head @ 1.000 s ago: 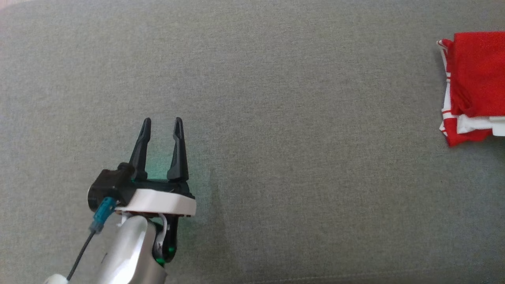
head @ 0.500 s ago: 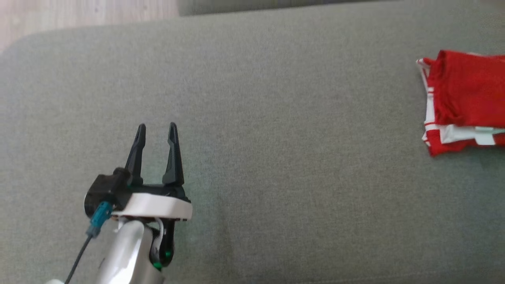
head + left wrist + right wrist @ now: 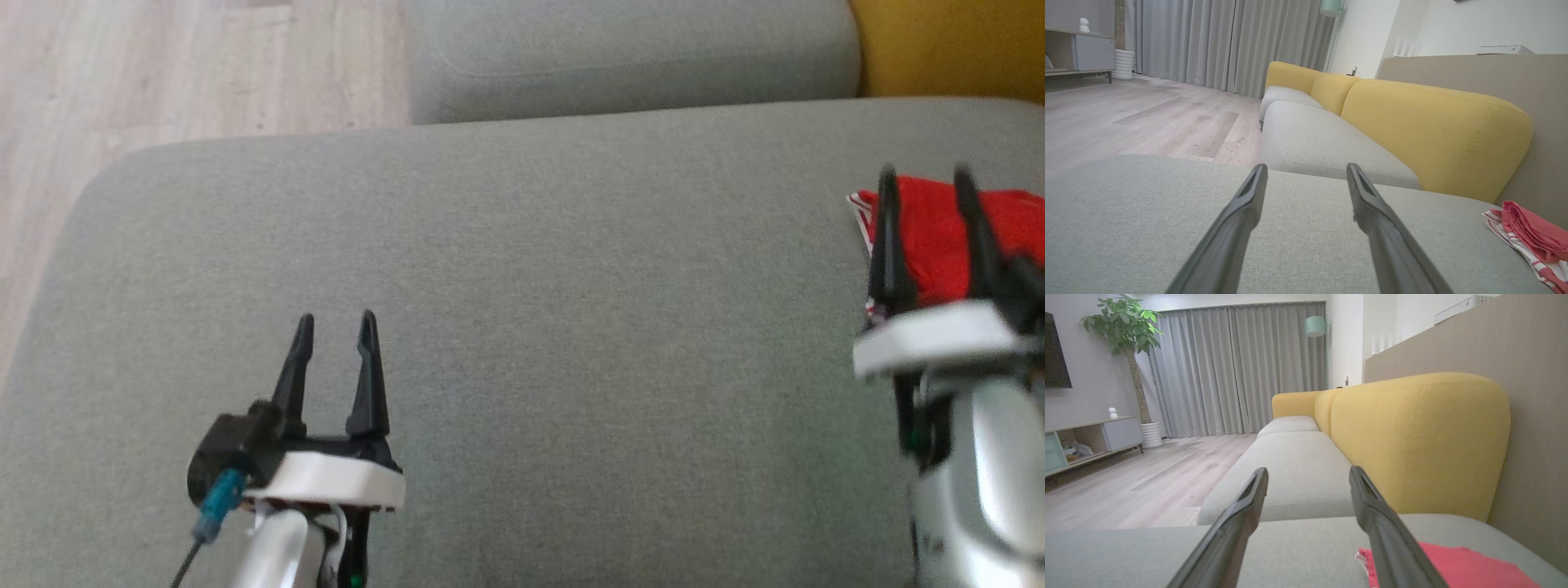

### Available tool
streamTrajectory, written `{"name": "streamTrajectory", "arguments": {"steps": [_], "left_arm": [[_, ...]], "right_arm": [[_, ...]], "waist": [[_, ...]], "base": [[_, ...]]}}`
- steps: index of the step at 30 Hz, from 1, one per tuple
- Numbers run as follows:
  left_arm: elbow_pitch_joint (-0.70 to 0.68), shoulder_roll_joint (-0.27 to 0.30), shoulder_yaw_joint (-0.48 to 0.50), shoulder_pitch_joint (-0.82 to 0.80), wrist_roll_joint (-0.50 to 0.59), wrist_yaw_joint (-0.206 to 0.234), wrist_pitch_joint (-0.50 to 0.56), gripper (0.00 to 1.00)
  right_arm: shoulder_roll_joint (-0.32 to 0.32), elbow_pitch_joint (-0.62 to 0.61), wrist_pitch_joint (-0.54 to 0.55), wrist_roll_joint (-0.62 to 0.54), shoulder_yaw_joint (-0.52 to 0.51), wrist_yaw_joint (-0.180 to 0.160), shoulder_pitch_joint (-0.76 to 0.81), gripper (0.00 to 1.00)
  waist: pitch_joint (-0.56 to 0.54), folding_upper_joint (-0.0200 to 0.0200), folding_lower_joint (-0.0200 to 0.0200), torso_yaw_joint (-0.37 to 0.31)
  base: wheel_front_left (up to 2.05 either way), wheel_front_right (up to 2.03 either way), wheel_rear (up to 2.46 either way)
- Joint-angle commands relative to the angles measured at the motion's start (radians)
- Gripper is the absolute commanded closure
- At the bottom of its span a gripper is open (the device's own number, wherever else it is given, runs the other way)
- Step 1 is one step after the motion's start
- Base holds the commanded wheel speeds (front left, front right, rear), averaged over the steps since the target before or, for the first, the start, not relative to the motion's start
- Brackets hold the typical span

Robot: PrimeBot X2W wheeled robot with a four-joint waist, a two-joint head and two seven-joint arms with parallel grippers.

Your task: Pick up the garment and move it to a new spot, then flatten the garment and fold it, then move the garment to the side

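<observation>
While both point forward with fingers (image 3: 369, 376) spread, left gripper (image 3: 335, 320) hovers over the cushion (image 3: 571, 286), right gripper (image 3: 925, 175) over the garment (image 3: 931, 241).

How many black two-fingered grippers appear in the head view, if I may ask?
2: the left gripper at the lower left, open over the grey fabric sofa cushion; the right gripper at the right edge, open, by the folded red-and-white garment.

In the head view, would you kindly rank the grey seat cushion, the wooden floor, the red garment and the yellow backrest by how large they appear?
1. grey seat cushion
2. wooden floor
3. red garment and yellow backrest: about alike; the right gripper hides part of the garment.
</observation>
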Motion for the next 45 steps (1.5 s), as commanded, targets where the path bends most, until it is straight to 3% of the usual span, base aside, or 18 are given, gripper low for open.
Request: {"name": "streamTrajectory", "arguments": {"steps": [1,6,14,27,32,42,43,45], "left_arm": [[-0.037,0.007,0.021,-0.018,-0.01,0.004,-0.006,0.0],[-0.043,0.007,0.008,0.011,-0.011,0.01,-0.006,0.0],[-0.055,0.007,0.018,0.048,0.0,0.016,-0.006,0.0],[-0.053,0.007,0.03,0.048,-0.025,0.023,-0.006,0.0],[-0.073,0.007,0.039,0.049,-0.065,-0.002,-0.006,0.0],[-0.092,0.007,0.064,0.058,-0.081,0.01,-0.006,0.0],[-0.055,0.003,0.026,0.084,-0.075,0.008,0.0,1.0],[-0.025,0.003,0.021,0.094,-0.076,0.008,0.001,1.0]], "right_arm": [[0.006,-0.042,-0.023,0.026,0.028,0.007,0.007,0.0],[0.011,-0.041,-0.091,0.066,0.084,0.007,0.141,0.0],[0.011,-0.03,-0.112,0.091,0.123,0.007,0.243,0.0],[0.012,-0.071,-0.113,0.123,0.134,0.007,0.256,0.0],[0.012,-0.067,-0.113,0.118,0.136,0.007,0.257,0.0],[0.012,-0.06,-0.113,0.137,0.14,0.007,0.254,0.0],[0.015,-0.028,-0.099,0.135,0.114,0.0,0.285,1.0],[0.016,0.002,-0.097,0.136,0.115,0.0,0.295,1.0]], "waist": [[-0.015,0.0,0.0002,0.016],[-0.022,0.0,0.0002,0.038],[-0.024,0.0,0.0002,0.048],[-0.023,0.0,0.0002,0.037],[-0.023,0.0,0.0002,0.03],[-0.018,0.0,0.0002,0.017],[-0.018,0.0,0.0003,0.017],[-0.018,0.0,0.0003,0.017]], "base": [[0.0,0.0,0.0],[0.0,0.0,0.0],[0.0,0.0,0.0],[0.0,0.0,0.0],[0.0,0.0,0.0],[0.0,0.0,0.0],[0.0,0.0,0.0],[0.0,0.0,0.0]]}}
